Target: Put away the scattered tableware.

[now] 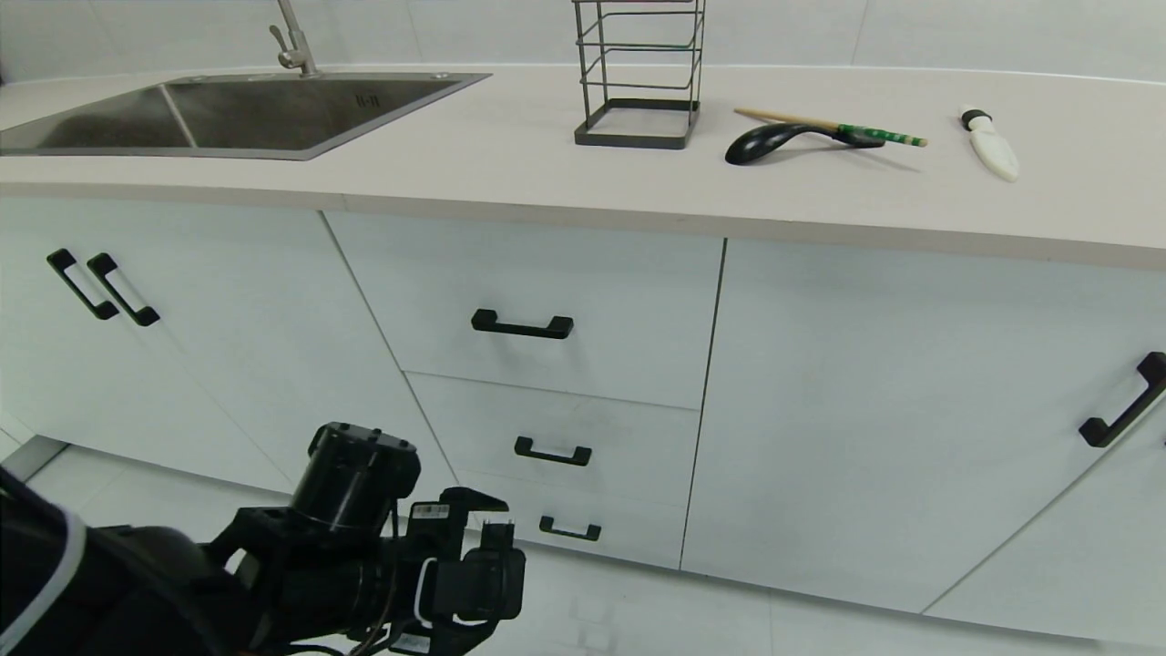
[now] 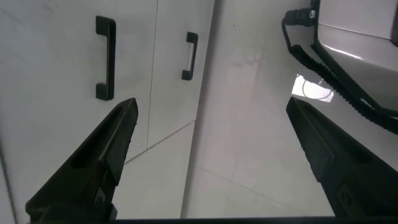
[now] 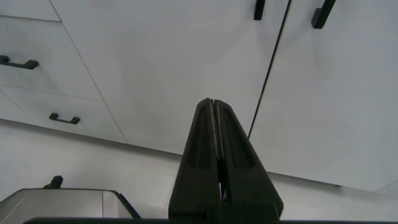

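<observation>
On the pale countertop [image 1: 510,173] lie a black spoon [image 1: 763,142], wooden chopsticks [image 1: 824,125] with green ends resting across the spoon's handle, and to their right a white knife-like utensil [image 1: 991,148] with a black band. Left of them stands an empty black wire rack [image 1: 638,109]. My left arm [image 1: 364,556] hangs low before the cabinet drawers, far below the counter. Its gripper [image 2: 211,109] is open with nothing between the fingers. My right gripper [image 3: 212,104] is shut and empty, facing the white cabinet doors.
A steel sink [image 1: 237,109] with a faucet [image 1: 293,41] fills the counter's left end. White cabinets with black handles, such as the top drawer handle [image 1: 521,324], run below the counter. Tiled floor [image 1: 638,620] lies under the arms.
</observation>
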